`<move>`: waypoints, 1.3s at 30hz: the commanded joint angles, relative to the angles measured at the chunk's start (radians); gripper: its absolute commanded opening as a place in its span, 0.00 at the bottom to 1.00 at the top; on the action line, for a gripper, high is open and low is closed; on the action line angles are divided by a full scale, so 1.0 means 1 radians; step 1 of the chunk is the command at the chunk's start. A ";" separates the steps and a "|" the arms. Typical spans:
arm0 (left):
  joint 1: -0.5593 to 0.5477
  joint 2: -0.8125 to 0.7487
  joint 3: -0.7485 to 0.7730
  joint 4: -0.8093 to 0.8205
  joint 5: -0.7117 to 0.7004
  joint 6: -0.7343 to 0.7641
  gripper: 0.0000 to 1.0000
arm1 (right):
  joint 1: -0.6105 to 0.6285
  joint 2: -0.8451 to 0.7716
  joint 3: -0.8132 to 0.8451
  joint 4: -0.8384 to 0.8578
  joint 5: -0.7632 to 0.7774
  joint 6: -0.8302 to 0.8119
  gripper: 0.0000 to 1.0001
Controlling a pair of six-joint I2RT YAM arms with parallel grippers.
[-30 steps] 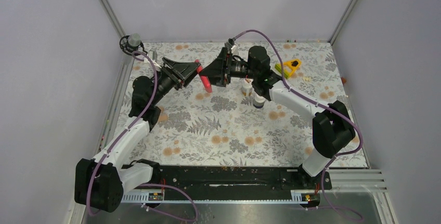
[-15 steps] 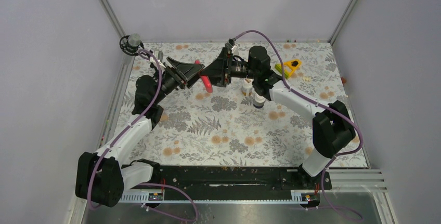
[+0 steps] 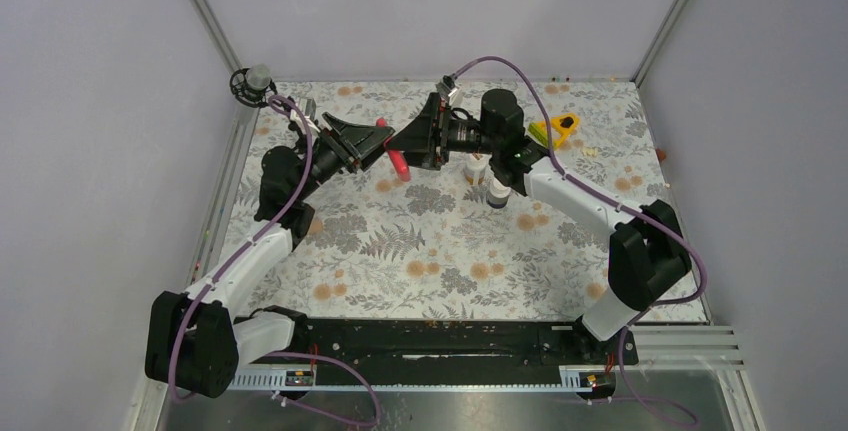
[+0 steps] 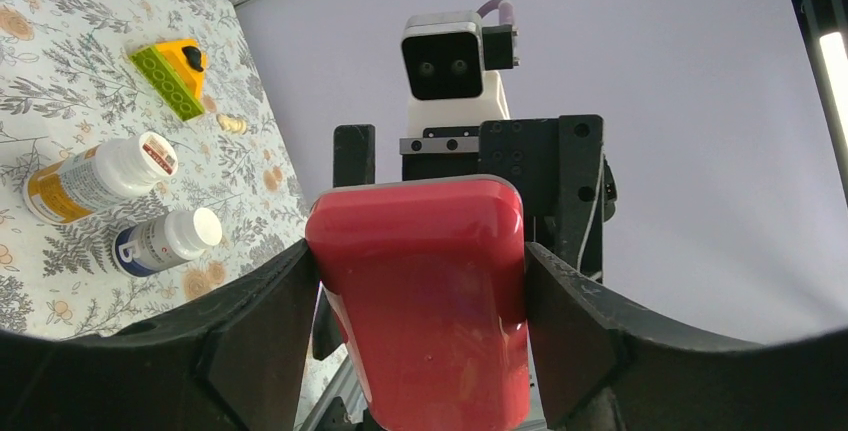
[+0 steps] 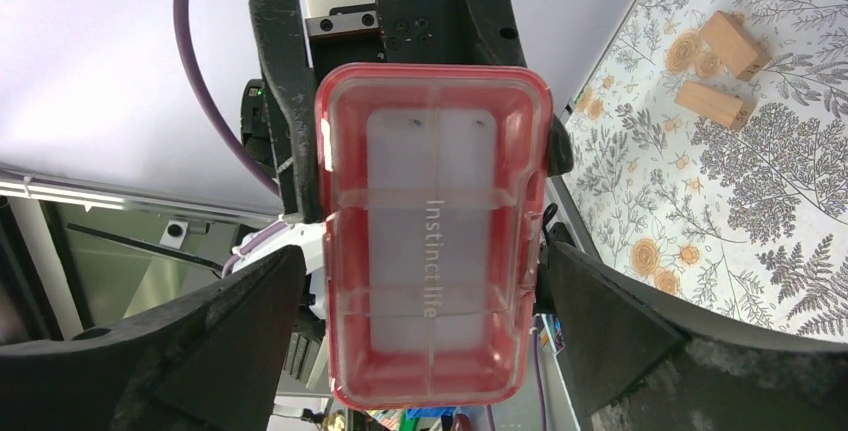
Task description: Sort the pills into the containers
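Note:
The red-pink pill tray point(image 3: 397, 159) hangs in the air over the back middle of the table, between my two grippers. My left gripper point(image 4: 422, 251) is shut on it, with both black fingers pressed against its red sides point(image 4: 420, 301). My right gripper point(image 5: 425, 256) faces the tray's clear lid point(image 5: 430, 241). It is open, with a gap on each side of the tray. The compartments look empty. One tiny yellow grain point(image 4: 232, 123) lies on the cloth near the yellow tool.
Two small white bottles point(image 3: 478, 166) point(image 3: 497, 191) stand under the right arm's wrist. The yellow wedge tool point(image 3: 562, 128) lies at the back right. Two wooden blocks point(image 5: 733, 43) point(image 5: 712, 104) lie on the floral cloth. Grey walls close off the back and both sides.
My left wrist has moved slightly to the right. The tray has tilted slightly and stays between the two grippers. The right arm has shifted a little.

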 commanded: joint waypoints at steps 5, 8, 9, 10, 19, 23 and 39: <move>-0.001 -0.021 -0.009 0.100 -0.006 0.026 0.00 | 0.000 -0.068 -0.025 0.036 0.033 -0.007 0.99; -0.001 -0.023 -0.010 0.106 -0.007 0.022 0.00 | 0.000 -0.070 -0.043 0.049 0.045 0.000 0.97; -0.001 -0.024 -0.012 0.107 -0.008 0.020 0.00 | 0.001 -0.066 -0.042 0.050 0.043 0.003 0.94; -0.001 -0.026 -0.011 0.110 -0.008 0.017 0.00 | 0.001 -0.063 -0.040 0.050 0.043 0.005 0.91; -0.001 -0.025 -0.039 0.159 -0.001 0.000 0.00 | -0.003 -0.047 -0.048 0.158 0.048 0.095 0.79; 0.000 -0.028 -0.056 0.192 -0.007 -0.017 0.00 | -0.005 -0.066 -0.064 0.136 0.072 0.075 0.89; -0.001 -0.044 -0.111 0.301 -0.040 -0.072 0.00 | -0.012 -0.058 -0.060 0.227 0.068 0.215 0.40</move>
